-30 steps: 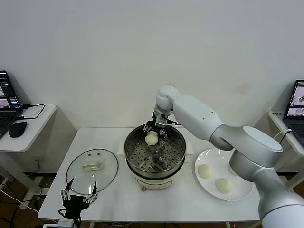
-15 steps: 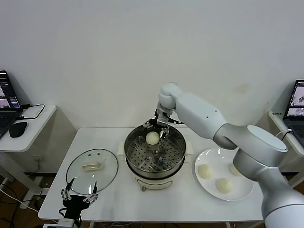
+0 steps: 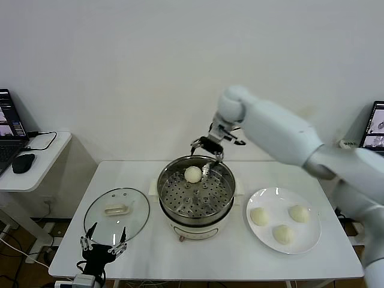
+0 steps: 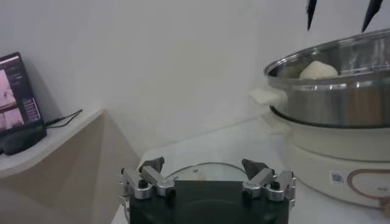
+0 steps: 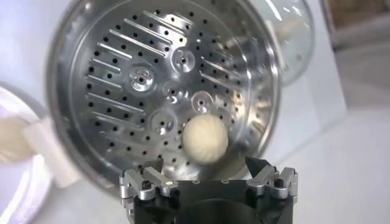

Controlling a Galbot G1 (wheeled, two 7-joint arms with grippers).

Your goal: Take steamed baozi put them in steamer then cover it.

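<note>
Loading is the step in hand: one baozi (image 3: 192,174) lies on the perforated tray at about twelve o'clock inside the steamer (image 3: 195,196), and the right tool (image 3: 207,151) hangs spread and empty just above the far rim. Three baozi (image 3: 282,224) wait on the white plate (image 3: 312,240) at the steamer's three o'clock, so the next move calls for a swing there to pinch one. The left tool (image 3: 102,248) sits spread at the table's near edge by the glass cover (image 3: 116,214).

One steamed baozi (image 3: 192,174) sitting on perforated tray at far side of steamer (image 3: 196,195), shiny steel pot standing uncovered on cream base. Three steamed baozi lying on white plate (image 3: 312,239). Cover (image 3: 116,216), clear glass, lying flat, handle up, beside steamer.
</note>
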